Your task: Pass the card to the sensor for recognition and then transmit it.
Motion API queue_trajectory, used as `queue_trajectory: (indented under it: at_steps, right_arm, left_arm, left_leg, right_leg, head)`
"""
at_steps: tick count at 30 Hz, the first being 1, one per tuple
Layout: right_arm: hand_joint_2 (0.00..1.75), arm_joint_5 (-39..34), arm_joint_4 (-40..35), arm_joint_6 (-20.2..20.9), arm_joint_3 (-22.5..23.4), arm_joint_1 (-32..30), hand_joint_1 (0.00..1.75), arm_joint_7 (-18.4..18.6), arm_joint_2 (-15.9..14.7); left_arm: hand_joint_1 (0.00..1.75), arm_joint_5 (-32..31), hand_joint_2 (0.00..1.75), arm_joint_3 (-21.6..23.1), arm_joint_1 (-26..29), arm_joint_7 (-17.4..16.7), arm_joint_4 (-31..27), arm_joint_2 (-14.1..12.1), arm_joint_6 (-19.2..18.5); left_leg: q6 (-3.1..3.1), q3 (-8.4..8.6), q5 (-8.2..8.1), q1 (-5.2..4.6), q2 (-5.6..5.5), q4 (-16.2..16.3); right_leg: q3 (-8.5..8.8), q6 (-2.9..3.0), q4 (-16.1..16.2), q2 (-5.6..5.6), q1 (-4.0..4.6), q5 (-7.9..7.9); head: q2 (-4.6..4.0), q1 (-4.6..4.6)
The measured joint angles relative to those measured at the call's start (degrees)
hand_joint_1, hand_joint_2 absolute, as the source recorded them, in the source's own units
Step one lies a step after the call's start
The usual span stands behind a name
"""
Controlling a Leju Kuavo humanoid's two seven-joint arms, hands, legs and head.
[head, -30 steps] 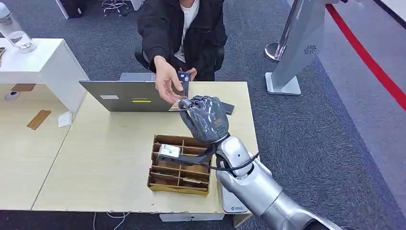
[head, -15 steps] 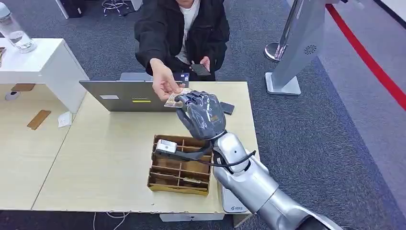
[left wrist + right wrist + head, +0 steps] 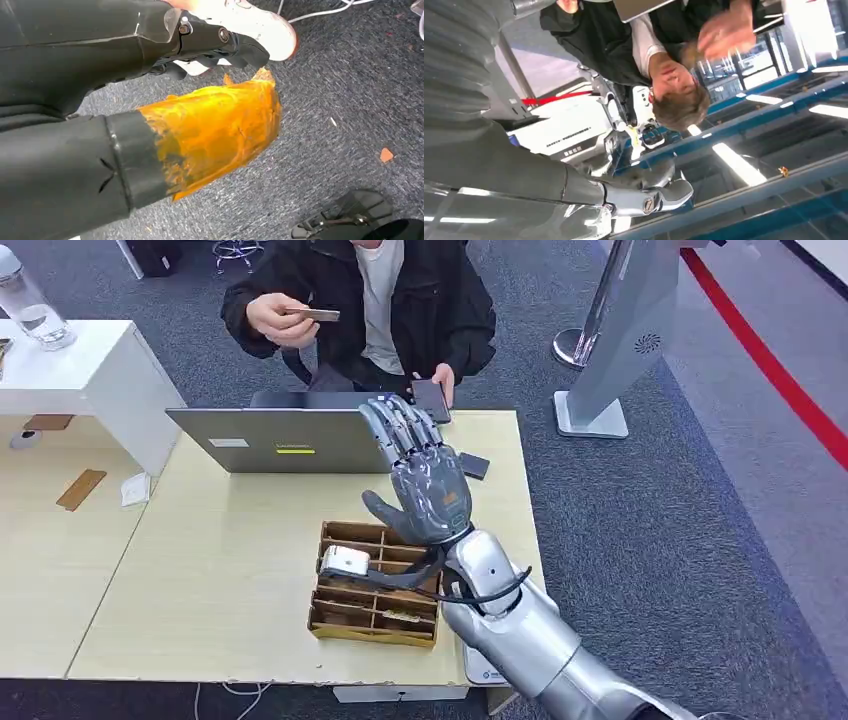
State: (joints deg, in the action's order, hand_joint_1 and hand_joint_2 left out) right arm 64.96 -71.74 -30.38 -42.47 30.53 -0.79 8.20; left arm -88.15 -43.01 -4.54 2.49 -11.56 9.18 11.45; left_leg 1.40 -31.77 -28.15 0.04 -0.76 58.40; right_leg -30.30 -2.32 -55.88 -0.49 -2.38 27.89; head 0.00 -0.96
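A pale worktop (image 3: 220, 570) carries a laptop (image 3: 275, 440) and a divided tray (image 3: 375, 585). Above it the right hand (image 3: 425, 480) is raised, fingers spread, empty. The card (image 3: 312, 314) – lying flat, long axis left-right – is in the seated person's hand (image 3: 275, 318).

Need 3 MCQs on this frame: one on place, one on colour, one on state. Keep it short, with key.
1. Where is the card?
A. in the person's raised hand
B. in the tray
C. in the robot's right hand

2. What colour is the laptop?
A. red
B. grey
C. white

3. The right hand is:
A. holding the card
B. open, fingers spread, empty
C. resting in the wooden tray

Key: 1 A, the person holds it up by the chest. 2 B, its lid is grey. 3 B, the fingers are apart above the table.
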Motion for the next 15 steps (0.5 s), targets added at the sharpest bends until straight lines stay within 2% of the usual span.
queue_trajectory:
  at_steps: [1, 2, 6, 15]
  right_arm:
    - [1.75, -0.3, -0.6, -0.1, 0.0, -0.4, 0.00, -0.1, -0.1]
    - [0.00, -0.6, -1.2, -0.2, 0.0, -0.9, 0.00, -0.2, -0.2]
    - [0.00, -2.7, -3.6, -0.2, 0.0, -2.7, 0.00, -0.9, -0.6]
    - [0.00, -16.2, -12.6, 0.3, 0.7, -11.2, 0.00, -7.1, -2.9]
  left_arm:
    - [0.00, 0.2, 0.00, 0.0, 0.0, 0.0, 0.0, 0.0, 0.1]
    - [0.00, 0.3, 0.00, 0.0, 0.1, 0.0, 0.0, 0.0, 0.2]
    - [0.00, 0.9, 0.00, 0.0, 0.4, 0.0, 0.0, -0.1, 0.7]
    - [0.00, 2.8, 0.00, -0.6, 1.5, 0.7, 0.0, -0.3, 1.8]
  left_leg:
    - [0.00, 0.00, 0.00, 0.00, 0.00, 0.0]
    - [0.00, 0.00, 0.00, 0.00, 0.00, 0.0]
    - [0.00, 0.00, 0.00, 0.00, 0.00, 0.0]
    - [0.00, -0.01, -0.01, 0.00, -0.01, 0.0]
  right_leg:
    - [0.00, 0.00, 0.0, 0.00, 0.00, 0.00]
    - [0.00, 0.00, 0.0, 0.00, 0.00, 0.00]
    - [-0.01, 0.00, 0.0, 0.00, 0.00, 0.00]
    - [-0.02, 0.01, 0.0, -0.01, 0.00, 0.01]
  head:
    - [0.00, 0.00]
    - [0.00, 0.00]
    - [0.00, 0.00]
    - [0.00, 0.00]
